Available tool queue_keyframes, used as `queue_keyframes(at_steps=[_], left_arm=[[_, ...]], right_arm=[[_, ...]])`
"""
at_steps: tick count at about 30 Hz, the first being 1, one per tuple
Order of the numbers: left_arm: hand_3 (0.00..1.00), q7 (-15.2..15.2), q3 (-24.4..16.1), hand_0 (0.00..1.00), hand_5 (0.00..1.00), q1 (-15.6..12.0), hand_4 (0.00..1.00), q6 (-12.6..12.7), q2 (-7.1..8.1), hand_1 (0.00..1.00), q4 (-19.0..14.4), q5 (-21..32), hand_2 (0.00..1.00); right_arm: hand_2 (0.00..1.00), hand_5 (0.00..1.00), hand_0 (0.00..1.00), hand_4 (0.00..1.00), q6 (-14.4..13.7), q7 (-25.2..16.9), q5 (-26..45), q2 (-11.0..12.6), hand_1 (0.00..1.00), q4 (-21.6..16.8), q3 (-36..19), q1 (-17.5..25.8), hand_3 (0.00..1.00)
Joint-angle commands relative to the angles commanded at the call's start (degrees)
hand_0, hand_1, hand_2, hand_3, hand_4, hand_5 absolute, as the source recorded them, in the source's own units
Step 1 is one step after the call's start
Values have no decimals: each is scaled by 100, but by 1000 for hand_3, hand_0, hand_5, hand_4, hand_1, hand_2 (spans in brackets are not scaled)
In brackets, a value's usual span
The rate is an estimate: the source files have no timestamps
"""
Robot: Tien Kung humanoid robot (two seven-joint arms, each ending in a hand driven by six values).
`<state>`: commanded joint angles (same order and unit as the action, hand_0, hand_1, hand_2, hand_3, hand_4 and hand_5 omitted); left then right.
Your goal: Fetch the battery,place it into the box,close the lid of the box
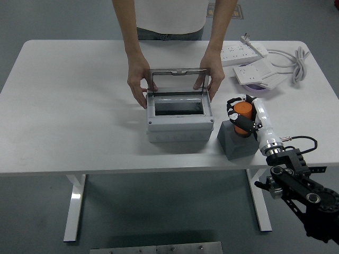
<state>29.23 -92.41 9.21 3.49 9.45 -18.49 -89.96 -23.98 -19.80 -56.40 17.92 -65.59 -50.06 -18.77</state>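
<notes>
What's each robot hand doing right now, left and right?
Left robot hand: not in view.
Right robot hand: closed on the orange battery, above the grey stand.

Right hand (244, 117) around orange battery (243, 111); person's hands (139, 84) on box (179, 123).

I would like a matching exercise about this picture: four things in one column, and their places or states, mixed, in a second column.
Things:
1. battery
2. box
3. grey block
4. power strips

States:
A. far right of the table
B. lid upright, a person's hands at both its sides
C. held in the right hand
D. on the table, right of the box

Pairs: 1-C, 2-B, 3-D, 4-A
</notes>
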Motion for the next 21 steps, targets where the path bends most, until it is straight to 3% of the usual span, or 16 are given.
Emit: queue_keyframes(at_steps=[8,12,15,21], left_arm=[[592,11,-4,559,177,-1,683,13,7,722,-11,-9,656],[593,16,2,559,178,-5,685,21,10,723,-14,1,658],[593,22,9,559,178,-6,685,28,15,723,-18,16,658],[596,33,20,559,176,-3,688,45,25,723,-24,47,660]], right_arm=[[399,2,291,122,-103,331,-509,151,298,-129,96,-277,364],[377,2,262,76,-105,763,-1131,236,269,-301,45,-441,337],[377,2,262,76,85,1188,-1782,307,269,-496,39,-615,337],[367,2,247,60,731,2149,-3127,350,255,-646,304,-1059,332]])
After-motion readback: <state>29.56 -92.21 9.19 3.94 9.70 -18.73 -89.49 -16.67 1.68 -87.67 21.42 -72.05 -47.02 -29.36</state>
